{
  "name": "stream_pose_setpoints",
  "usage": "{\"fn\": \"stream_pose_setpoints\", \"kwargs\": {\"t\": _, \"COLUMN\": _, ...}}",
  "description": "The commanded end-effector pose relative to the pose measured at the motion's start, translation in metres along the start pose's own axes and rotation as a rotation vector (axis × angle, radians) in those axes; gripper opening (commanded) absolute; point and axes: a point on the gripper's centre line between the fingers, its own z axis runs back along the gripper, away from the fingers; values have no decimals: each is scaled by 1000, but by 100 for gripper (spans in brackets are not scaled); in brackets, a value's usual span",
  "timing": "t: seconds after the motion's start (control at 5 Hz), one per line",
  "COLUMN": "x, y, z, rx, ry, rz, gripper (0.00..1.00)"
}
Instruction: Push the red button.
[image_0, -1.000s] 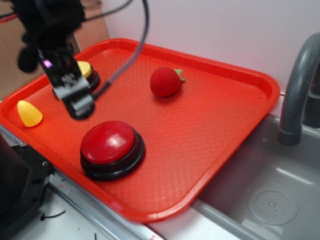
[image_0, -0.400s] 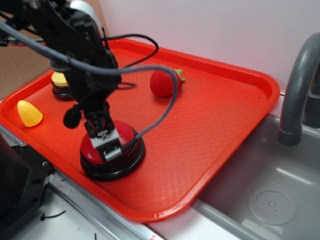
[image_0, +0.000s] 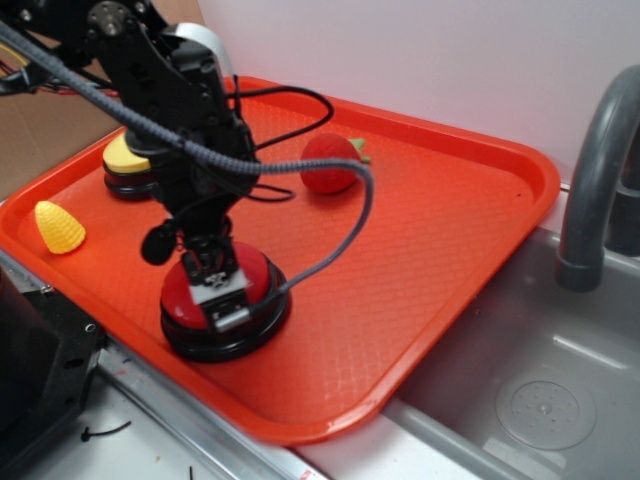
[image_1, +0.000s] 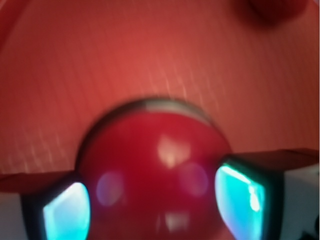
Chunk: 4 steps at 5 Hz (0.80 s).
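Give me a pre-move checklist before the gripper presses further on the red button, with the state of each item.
1. Gripper is over the red button, not the yellow button: ok.
2. Centred on the dome: ok; in the wrist view the red button sits between the fingers.
3. Contact made with the dome: cannot tell.
4. Jaws: open, fingers apart at either side: ok.
5. Strawberry toy and yellow cone out of the path: ok.
6. Cable free of the button: cannot tell.

We find no readable text, label, brand or number in either view. Nothing on any surface can be made out as writing.
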Motion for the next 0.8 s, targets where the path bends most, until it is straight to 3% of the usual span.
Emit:
{"fn": "stream_pose_setpoints", "kwargs": {"t": 0.0, "x": 5, "y": 6, "z": 56, "rx": -8, "ry": -61, "rz": 64, "gripper": 100}}
{"fn": "stream_pose_setpoints", "kwargs": {"t": 0.2, "x": 2, "y": 9, "z": 67, "rx": -47, "ry": -57, "rz": 101, "gripper": 100}}
{"fn": "stream_pose_setpoints", "kwargs": {"t": 0.6, "x": -4, "y": 18, "z": 85, "rx": -66, "ry": -59, "rz": 148, "gripper": 100}}
